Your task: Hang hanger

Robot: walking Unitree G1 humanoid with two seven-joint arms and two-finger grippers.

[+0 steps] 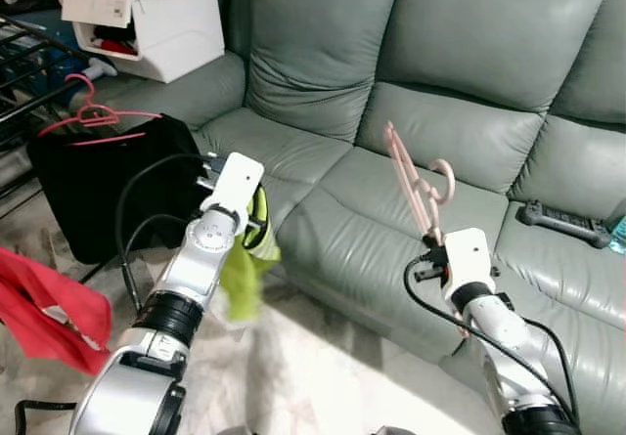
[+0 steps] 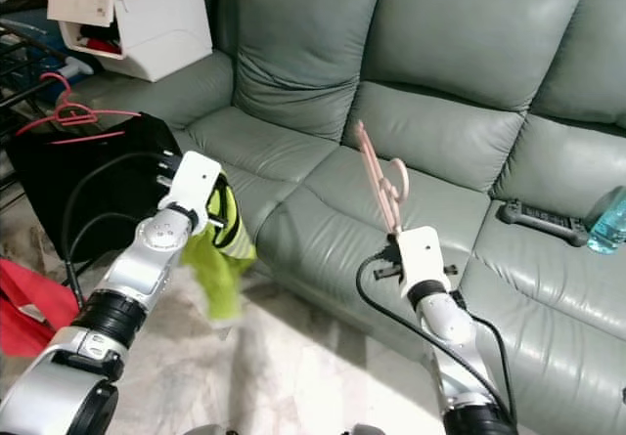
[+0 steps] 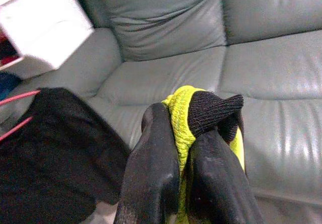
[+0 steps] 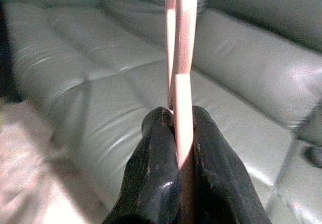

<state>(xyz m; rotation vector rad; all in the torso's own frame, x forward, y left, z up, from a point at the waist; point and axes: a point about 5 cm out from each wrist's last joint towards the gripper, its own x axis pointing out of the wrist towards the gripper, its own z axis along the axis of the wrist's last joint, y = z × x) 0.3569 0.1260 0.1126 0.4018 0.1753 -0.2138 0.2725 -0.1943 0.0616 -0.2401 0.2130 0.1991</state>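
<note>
Left gripper (image 3: 183,148) pinching yellow garment (image 1: 245,264) before the sofa (image 1: 430,73); right gripper (image 4: 177,133) pinching pink hanger (image 1: 416,183) above its seat.

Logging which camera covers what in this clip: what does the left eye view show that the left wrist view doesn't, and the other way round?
Left eye view alone: the right claw shut on a pink hanger held upright above the sofa, a remote on the seat, and red hangers atop the black cloth.

Left wrist view alone: close up, the left claw pinching the yellow-green garment at its black knit cuff.

Both: the sofa, the black cloth, the white storage box and the garment.
</note>
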